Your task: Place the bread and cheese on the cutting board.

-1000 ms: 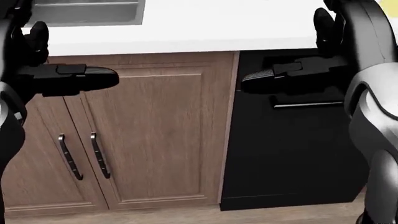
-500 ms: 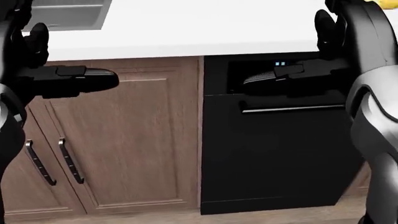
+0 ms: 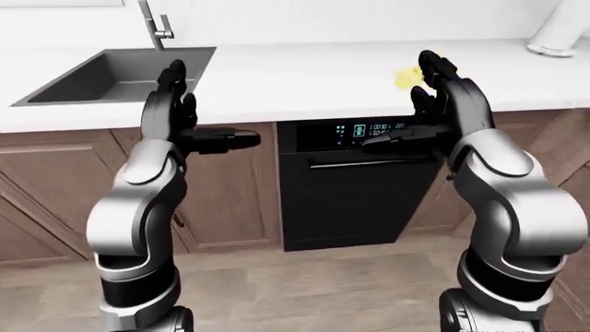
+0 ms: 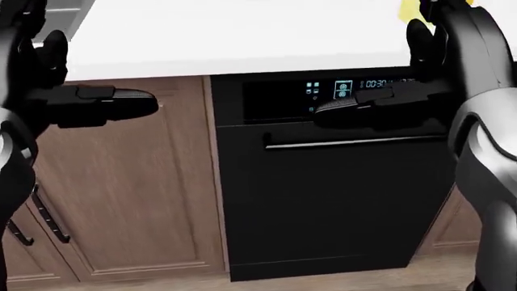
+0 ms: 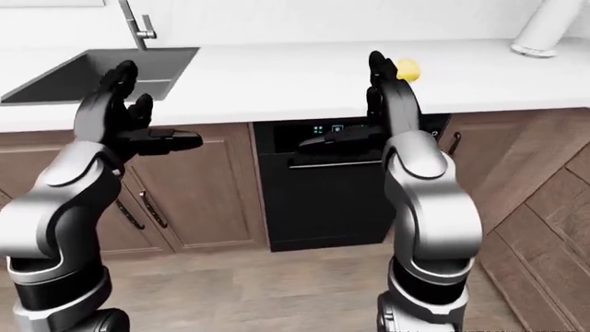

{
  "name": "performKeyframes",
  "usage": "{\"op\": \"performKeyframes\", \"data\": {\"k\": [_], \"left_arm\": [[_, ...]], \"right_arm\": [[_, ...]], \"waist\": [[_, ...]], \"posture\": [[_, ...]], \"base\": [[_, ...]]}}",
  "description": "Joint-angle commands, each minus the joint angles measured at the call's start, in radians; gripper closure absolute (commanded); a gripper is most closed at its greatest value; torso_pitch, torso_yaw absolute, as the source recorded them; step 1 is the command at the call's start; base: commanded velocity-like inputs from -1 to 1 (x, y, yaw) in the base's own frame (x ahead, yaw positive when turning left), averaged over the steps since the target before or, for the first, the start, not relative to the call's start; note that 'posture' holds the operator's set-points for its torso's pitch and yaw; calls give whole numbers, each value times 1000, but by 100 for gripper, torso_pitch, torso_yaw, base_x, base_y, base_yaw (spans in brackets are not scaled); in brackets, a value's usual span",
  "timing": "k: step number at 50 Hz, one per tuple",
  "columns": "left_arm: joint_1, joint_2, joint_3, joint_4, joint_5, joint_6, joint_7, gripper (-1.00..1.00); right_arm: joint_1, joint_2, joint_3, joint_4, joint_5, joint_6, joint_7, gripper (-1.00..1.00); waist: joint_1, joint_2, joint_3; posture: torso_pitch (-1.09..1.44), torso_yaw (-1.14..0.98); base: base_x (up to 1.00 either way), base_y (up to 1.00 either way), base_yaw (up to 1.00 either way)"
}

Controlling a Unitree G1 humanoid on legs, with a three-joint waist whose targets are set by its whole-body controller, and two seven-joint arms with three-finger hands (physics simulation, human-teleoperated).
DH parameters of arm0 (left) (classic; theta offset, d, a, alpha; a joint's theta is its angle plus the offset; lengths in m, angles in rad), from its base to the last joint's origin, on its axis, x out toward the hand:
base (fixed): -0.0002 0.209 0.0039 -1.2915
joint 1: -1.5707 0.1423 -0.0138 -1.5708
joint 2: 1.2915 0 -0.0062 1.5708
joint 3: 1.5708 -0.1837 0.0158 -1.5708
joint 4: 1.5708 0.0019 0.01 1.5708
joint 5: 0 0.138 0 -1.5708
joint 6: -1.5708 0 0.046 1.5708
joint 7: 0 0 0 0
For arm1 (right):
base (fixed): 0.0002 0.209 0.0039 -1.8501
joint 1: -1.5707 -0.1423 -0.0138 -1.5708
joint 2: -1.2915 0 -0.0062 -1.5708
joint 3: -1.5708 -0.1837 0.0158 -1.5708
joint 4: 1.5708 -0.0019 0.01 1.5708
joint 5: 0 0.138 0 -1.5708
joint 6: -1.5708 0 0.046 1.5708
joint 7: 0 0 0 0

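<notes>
A small yellow piece, likely the cheese [image 5: 407, 68], lies on the white counter [image 3: 304, 76] just behind my right hand; it also shows in the left-eye view [image 3: 407, 79]. No bread or cutting board is in view. My left hand [image 3: 189, 111] is raised, open and empty, below the sink's right corner. My right hand [image 3: 420, 104] is raised, open and empty, in front of the dishwasher's panel, a little nearer me than the cheese.
A grey sink [image 3: 115, 72] with a faucet [image 3: 155, 24] is set in the counter at the left. A black dishwasher [image 3: 360, 180] stands below the counter's middle. Wooden cabinets [image 3: 55, 187] flank it. A white cylinder [image 3: 558, 31] stands at the top right.
The whole head view has shifted left, so the camera has moved right: the dishwasher now fills the middle, the sink has slid off left, and the yellow piece has come into view. Both hands hold their pose.
</notes>
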Motion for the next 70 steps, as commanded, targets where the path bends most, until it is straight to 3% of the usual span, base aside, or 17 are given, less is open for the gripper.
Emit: {"op": "performKeyframes", "data": {"k": [1, 4, 6, 15, 18, 19, 23, 27, 30, 41, 44, 53, 55, 57, 58, 60, 70], "left_arm": [[-26, 3, -1, -30, -3, -29, -4, -100], [-21, 1, 0, -26, -2, -38, -5, -100], [-23, 0, -1, -24, -2, -37, -4, -100], [-16, 0, 0, -25, -3, -42, -4, -100], [-18, 2, -3, -20, -1, -44, -5, -100], [-20, 2, -2, -25, -2, -38, -5, -100], [-12, -4, 2, -24, -5, -45, -1, -100], [-24, 0, 7, -24, -12, -37, 3, -100], [-22, 3, 4, -26, -13, -36, 3, -100], [-20, 0, -2, -29, -8, -34, 3, -100], [-22, -1, -3, -22, -6, -39, 2, -100], [-10, -1, -4, -31, -2, -40, -3, -100], [-15, 1, -2, -30, -2, -37, -4, -100], [-17, -1, -1, -41, -4, -28, -3, -100], [-18, 0, -1, -36, -2, -32, -4, -100], [-19, 1, 0, -36, -2, -31, -3, -100], [-17, -1, 0, -28, -2, -39, -2, -100]], "right_arm": [[-28, -12, -12, -23, -10, -23, -7, -100], [-32, -12, -11, -27, -11, -16, -6, -100], [-33, -16, -12, -24, -11, -17, -3, -100], [-22, -18, -15, -28, -16, -21, 2, -100], [-32, -17, -11, -25, -17, -16, 2, -100], [-31, -16, -12, -24, -17, -18, 2, -100], [-31, -17, -10, -26, -21, -13, 3, -100], [-32, -17, -12, -24, -21, -17, 6, -100], [-42, -21, -14, -30, -20, -2, 7, -100], [-20, -11, -16, -32, -19, -20, 6, -100], [-20, -11, -16, -26, -18, -24, 4, -100], [-13, -13, -23, -29, -11, -30, 0, -100], [-16, -15, -22, -27, -10, -29, 0, -100], [-15, -15, -23, -26, -9, -30, -1, -100], [-14, -16, -22, -26, -8, -31, -1, -100], [-17, -18, -24, -25, -7, -30, 0, -100], [-23, -20, -20, -29, -6, -21, -3, -100]], "waist": [[-4, 2, -16], [2, -80, -40], [-4, -65, -17], [-1, 19, -4], [-4, 83, -21], [4, 44, -12], [-7, 57, -33], [-4, 12, -17], [-4, -85, -33], [-1, 17, -3], [-5, 76, -16], [-6, 20, -18], [-3, -18, -18], [-6, -106, -37], [-8, -52, -23], [-11, -59, -21], [-6, 58, -8]], "posture": [[0, 0], [0, 0], [0, 0], [0, 0], [0, 0], [0, 0], [0, 0], [0, 0], [0, 0], [0, 0], [0, 0], [0, 0], [0, 0], [0, 0], [0, 0], [0, 0], [0, 0]], "base": [[0, -33, 0], [0, -32, 0], [0, -33, 0], [0, -32, 0], [0, -33, 0], [0, -32, 0], [0, -33, 0], [0, -33, 0], [0, -33, 0], [0, -32, 0], [0, -32, 0], [0, -32, 0], [0, -32, 0], [0, -33, 0], [0, -33, 0], [0, -32, 0], [0, -32, 0]]}}
